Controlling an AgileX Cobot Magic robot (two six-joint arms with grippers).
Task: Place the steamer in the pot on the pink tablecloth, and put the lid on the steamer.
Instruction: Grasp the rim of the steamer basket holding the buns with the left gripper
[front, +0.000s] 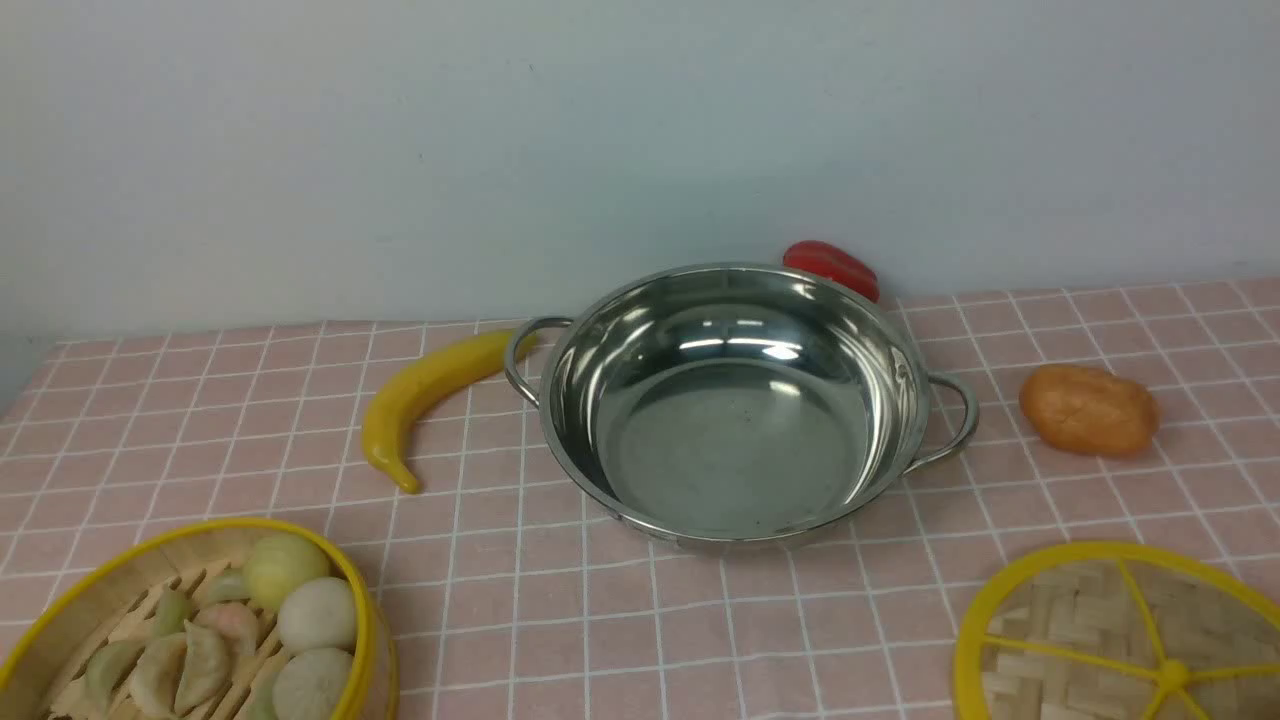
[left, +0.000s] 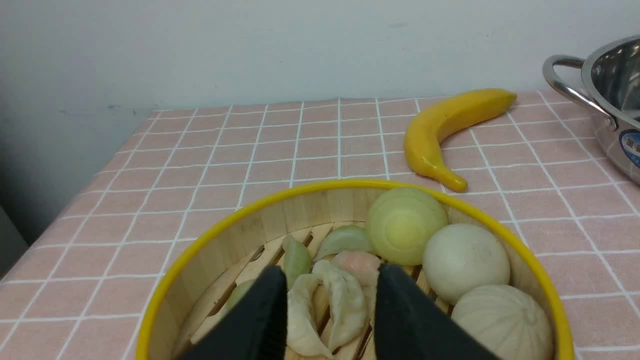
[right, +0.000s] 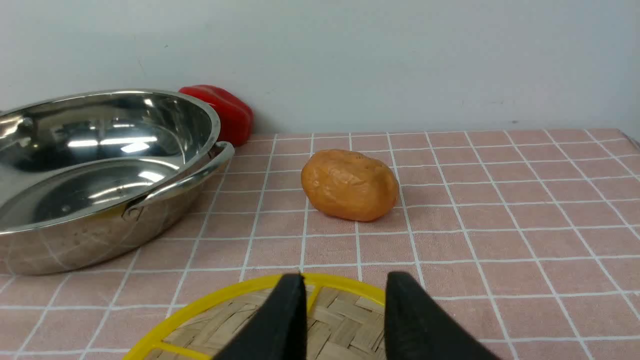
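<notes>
Stainless-steel pot (front: 735, 410): centre of pink tablecloth (front: 700, 640). Bamboo steamer (front: 200, 524): near-left corner, dumplings (front: 190, 665) inside. Woven lid (front: 1080, 620): near-right corner, lying flat. Claws appear in the wrist views only: left claw (left: 330, 272) parted above steamer, right claw (right: 346, 276) parted above lid, both holding nothing. Blue label (left: 631, 147) on pot: left wrist view only.

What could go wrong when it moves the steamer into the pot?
1. The banana lies by the pot's left handle, near the steamer's path; a low carry could knock it.
2. The buns sit loose; tilting may spill them.
3. The left tool is open over the dumplings and might pinch one instead of the wall.
</notes>
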